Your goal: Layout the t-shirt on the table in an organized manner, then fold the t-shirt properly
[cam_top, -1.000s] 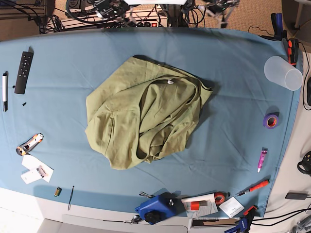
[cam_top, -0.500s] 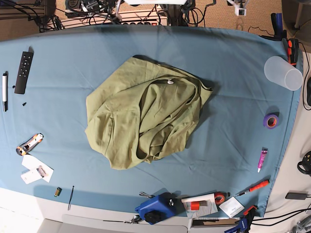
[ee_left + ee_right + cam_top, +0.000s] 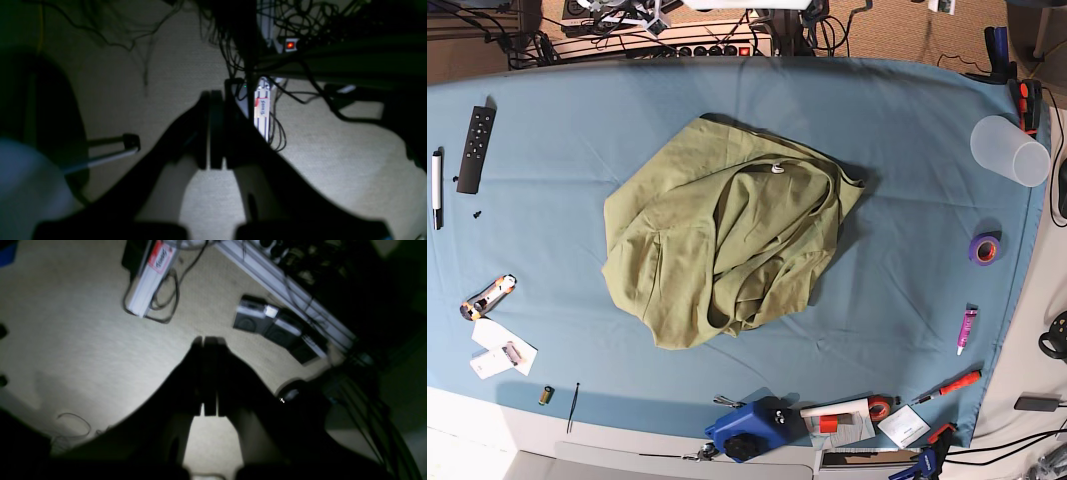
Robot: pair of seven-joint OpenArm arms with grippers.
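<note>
The olive t-shirt [image 3: 727, 245] sat crumpled mid-table [image 3: 907, 150], white tag at 12 o'clock. Left gripper [image 3: 213, 131] and right gripper [image 3: 206, 373] were both pinched closed on nothing, hanging over the carpet [image 3: 83, 340].

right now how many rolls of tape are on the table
2: a purple roll near the right edge of the table, and a red roll on the near edge. Clutter there may hide more.

Table [image 3: 907, 150] open around t-shirt [image 3: 727, 240]; tools line edges.
</note>
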